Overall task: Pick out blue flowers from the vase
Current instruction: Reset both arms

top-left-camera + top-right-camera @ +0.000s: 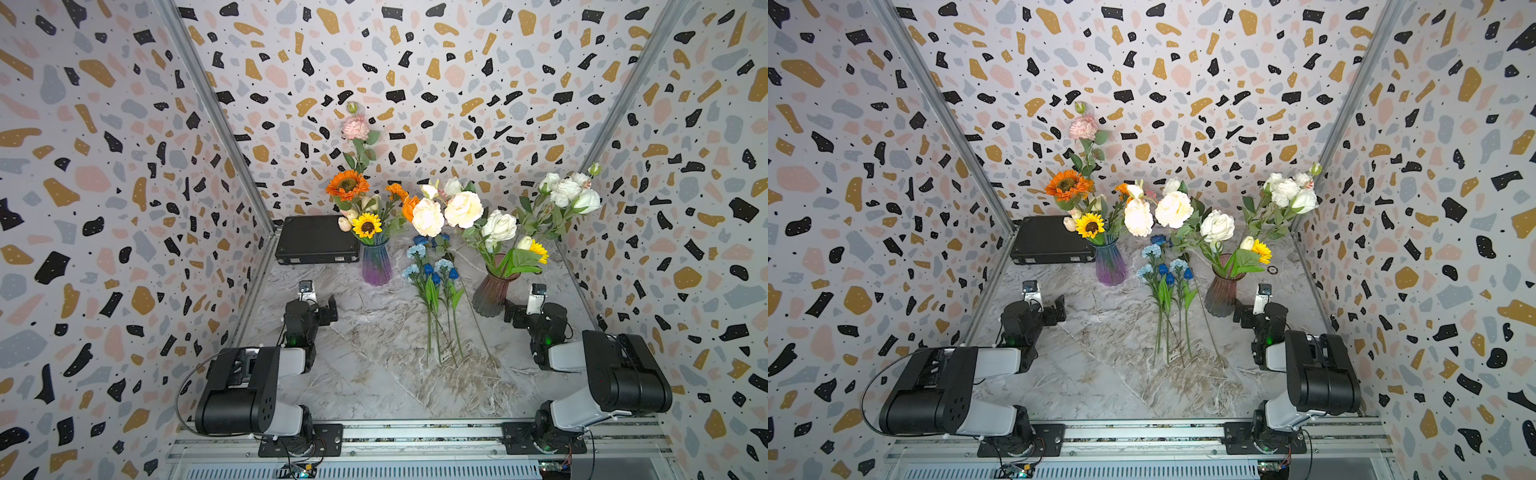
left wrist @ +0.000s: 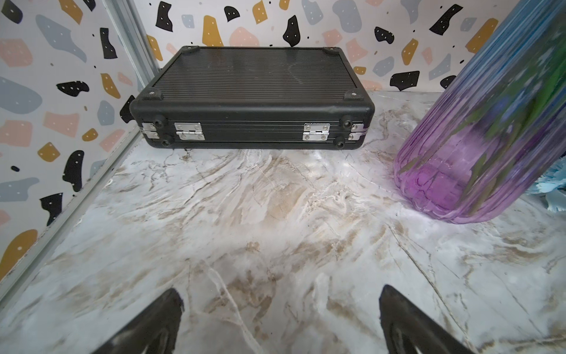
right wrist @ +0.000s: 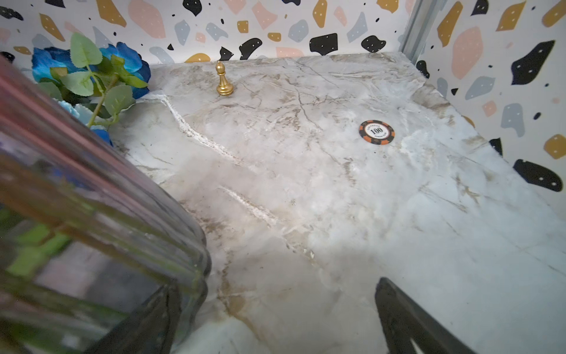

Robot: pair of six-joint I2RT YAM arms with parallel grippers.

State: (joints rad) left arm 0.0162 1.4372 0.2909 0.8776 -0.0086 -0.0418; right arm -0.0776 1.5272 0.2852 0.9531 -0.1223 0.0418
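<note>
Black-and-grey arms; left hand and right hand have black tapered fingers, possibly rubbery.

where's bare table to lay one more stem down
Bare marble table near the front, short of the blue flowers. Also before the black case, beside the purple vase. Crowded between the purple vase and pink vase, where the blue flowers lie.
</note>
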